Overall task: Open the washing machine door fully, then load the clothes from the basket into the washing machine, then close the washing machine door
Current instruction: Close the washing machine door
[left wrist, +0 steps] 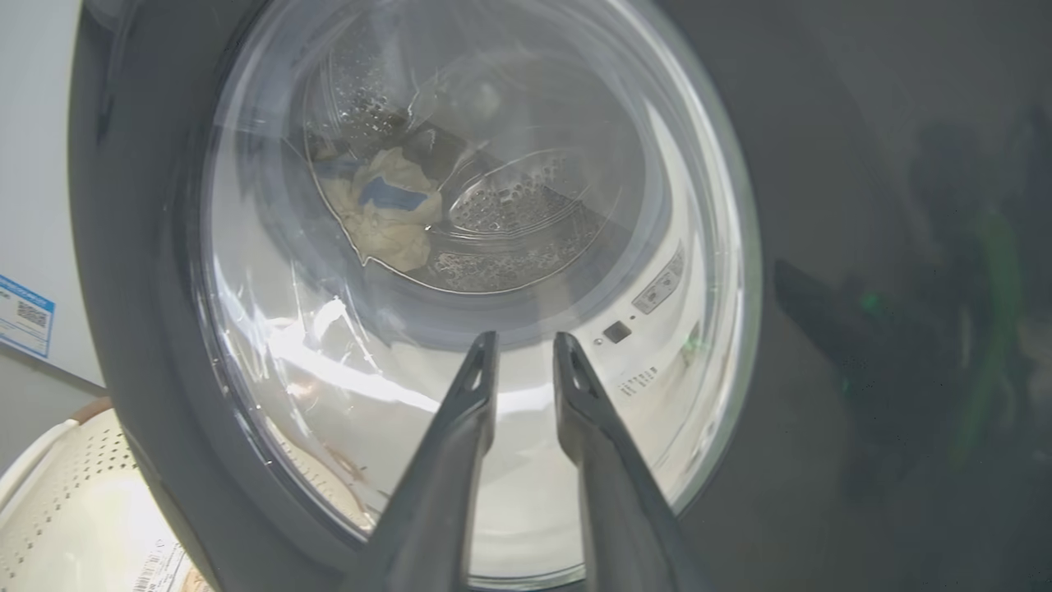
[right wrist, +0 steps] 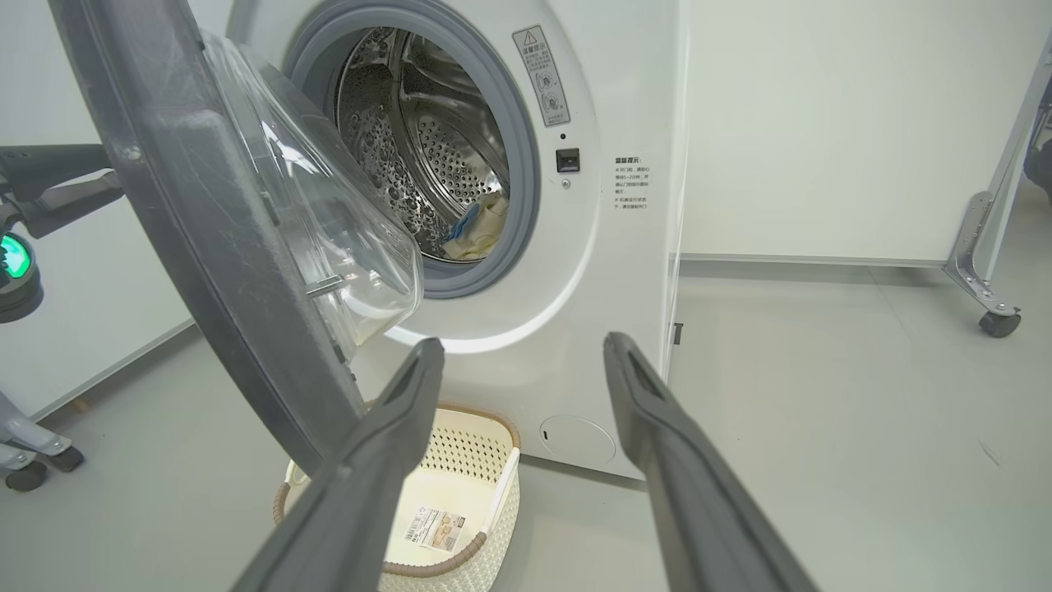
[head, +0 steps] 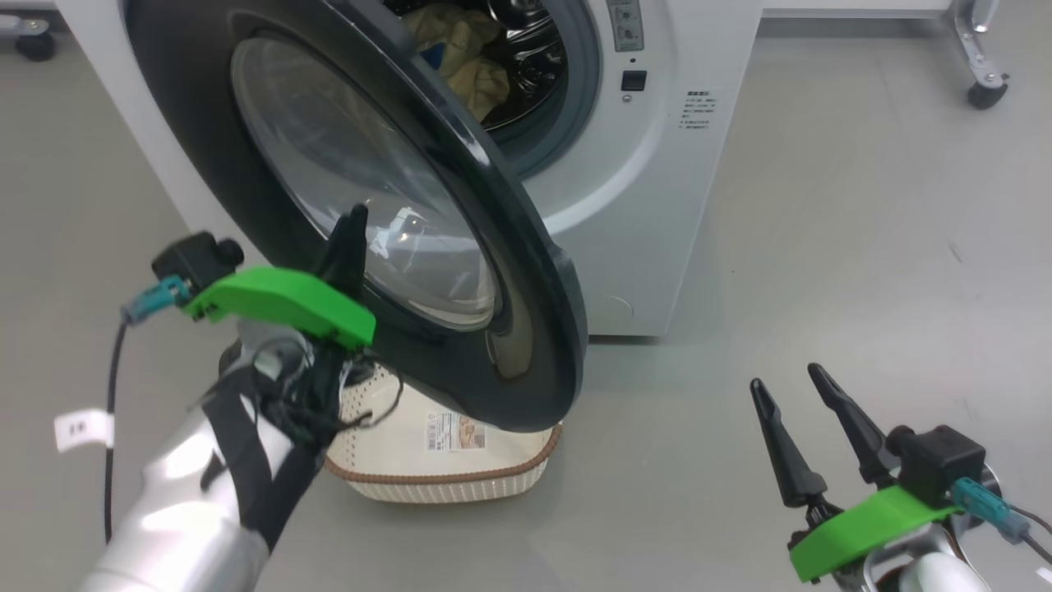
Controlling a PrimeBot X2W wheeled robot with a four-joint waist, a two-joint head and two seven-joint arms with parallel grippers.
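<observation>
Far left of the left fingers, low on the white machine front: a blue sticker (left wrist: 25,316), cut off by the edge of the left wrist view. Below and left of those fingers: the small cream perforated plastic basket (head: 493,477) with brown woven-look rim, down on the grey floor (head: 822,247), a paper label (head: 454,432) inside it, half roofed by the door's lower rim. Left gripper (left wrist: 526,349) up at the bulging clear glass of the large round black-rimmed washing machine door (head: 555,329), its two long dark fingers parted by a narrow gap, pinching nothing; contact between tips and glass impossible to tell. Door partly swung out, standing between these fingers and the drum mouth, blocking the straight way in. Beyond the fingertips, seen through the glass and also past the door's upper edge: the pale cream-yellow clothes (head: 464,57) with a bright blue piece, lying inside the steel perforated drum (right wrist: 427,140) of the big white front-loading washing machine (head: 657,205). Right of the door and well apart from it: right gripper (head: 785,380), low over bare floor, fingers spread wide, nothing between them, tips pointing toward the machine's lower front and the basket. Far right beyond those fingers: a metal frame leg on a black caster (head: 986,92).
</observation>
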